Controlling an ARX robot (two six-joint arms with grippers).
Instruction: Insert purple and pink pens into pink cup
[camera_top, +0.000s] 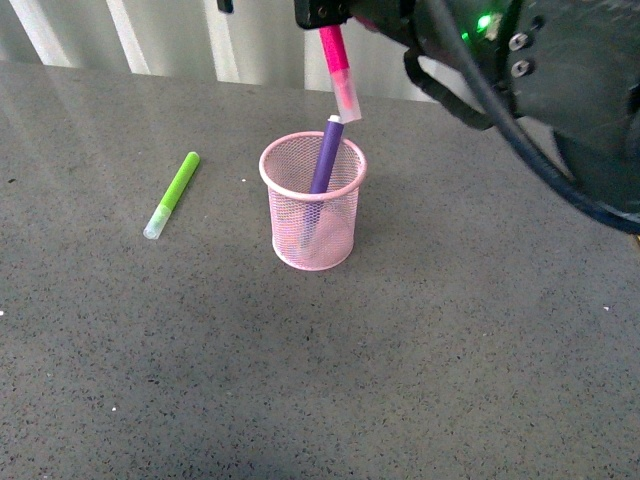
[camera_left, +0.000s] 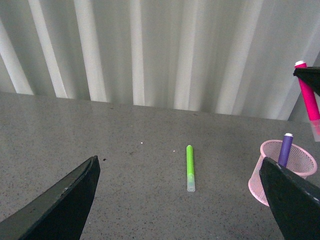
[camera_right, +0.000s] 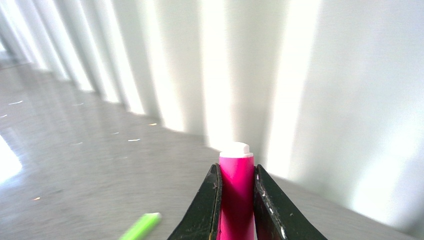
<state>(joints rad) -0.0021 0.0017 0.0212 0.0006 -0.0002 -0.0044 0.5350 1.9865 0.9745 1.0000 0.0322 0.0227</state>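
The pink cup (camera_top: 313, 201) stands mid-table with the purple pen (camera_top: 326, 156) leaning inside it, its end sticking above the rim. My right gripper (camera_top: 327, 20) is shut on the pink pen (camera_top: 339, 70) and holds it upright, clear cap down, just above the cup's far rim. In the right wrist view the pink pen (camera_right: 236, 195) sits clamped between the fingers. My left gripper (camera_left: 180, 200) is open and empty, high over the table; in its view the cup (camera_left: 285, 167), the purple pen (camera_left: 286, 148) and the pink pen (camera_left: 306, 92) show at the right.
A lime-green marker (camera_top: 172, 194) lies on the grey table left of the cup; it also shows in the left wrist view (camera_left: 190, 168) and the right wrist view (camera_right: 141, 226). A white pleated curtain (camera_left: 165, 50) hangs behind the table's far edge.
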